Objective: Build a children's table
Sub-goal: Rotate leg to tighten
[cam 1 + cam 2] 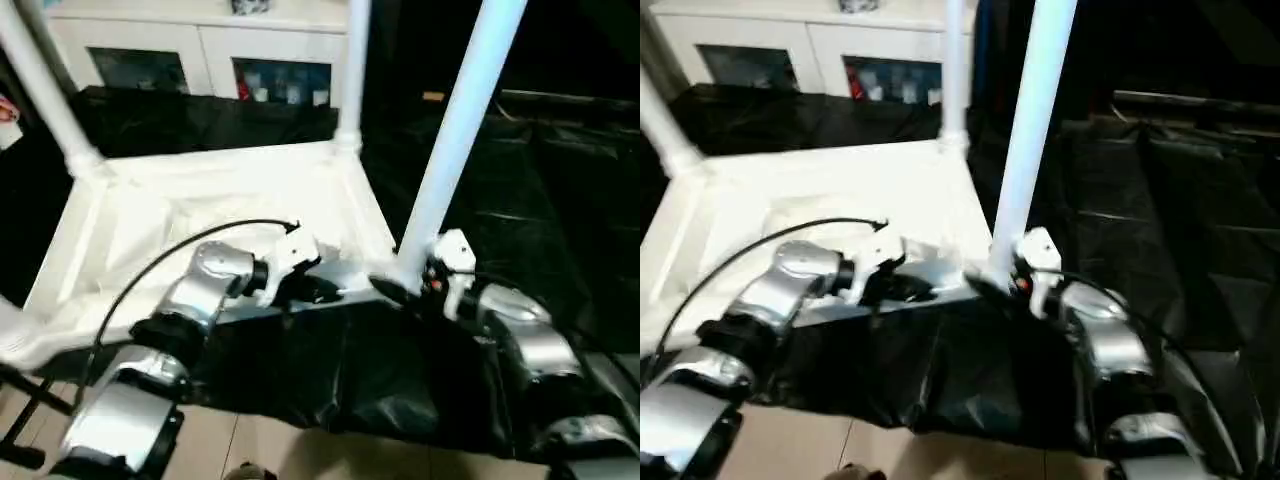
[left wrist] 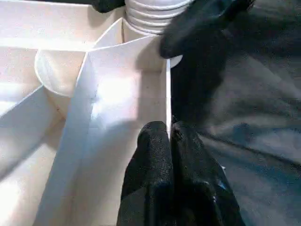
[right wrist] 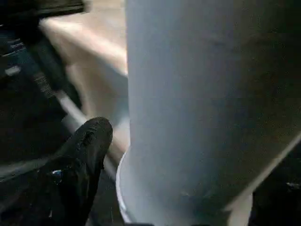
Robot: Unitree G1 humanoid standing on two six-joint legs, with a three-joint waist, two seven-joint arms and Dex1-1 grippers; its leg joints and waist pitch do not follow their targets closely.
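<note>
While the left end effector [image 2: 169, 136] is clenching the children's table [image 1: 150, 215] rim, the right end effector [image 1: 405, 285] is standing released around a leg [image 1: 455, 130].

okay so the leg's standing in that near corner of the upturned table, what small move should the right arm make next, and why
Probably close the right pincer back on the base of the near leg and give it another turn. The pincer sits at the leg's foot in its corner socket with the fingers spread around it, while the left pincer pinches the tabletop's rim to steady it.
</note>
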